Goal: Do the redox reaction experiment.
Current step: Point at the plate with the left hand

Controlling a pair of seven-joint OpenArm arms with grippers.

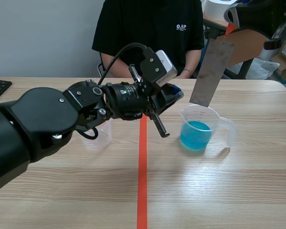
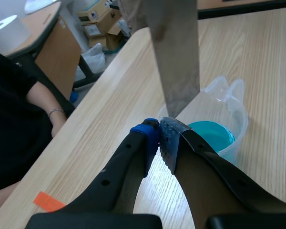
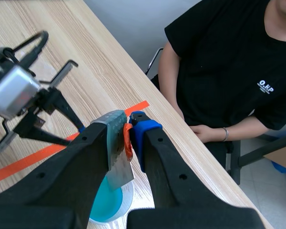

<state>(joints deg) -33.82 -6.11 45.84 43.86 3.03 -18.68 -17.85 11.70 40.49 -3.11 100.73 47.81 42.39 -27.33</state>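
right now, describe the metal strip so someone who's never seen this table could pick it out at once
On the wooden table, look right of the red tape line to the clear cup of blue liquid. Above it hangs the metal strip, held by an orange tab pinched in the right gripper. It is the only flat, dull grey piece, tilted, its lower end near the cup's rim.

The left jaws are meeting empty just beside a grey metal plate (image 2: 174, 57) hanging over a beaker (image 2: 237, 125) holding blue liquid (image 2: 212, 134).
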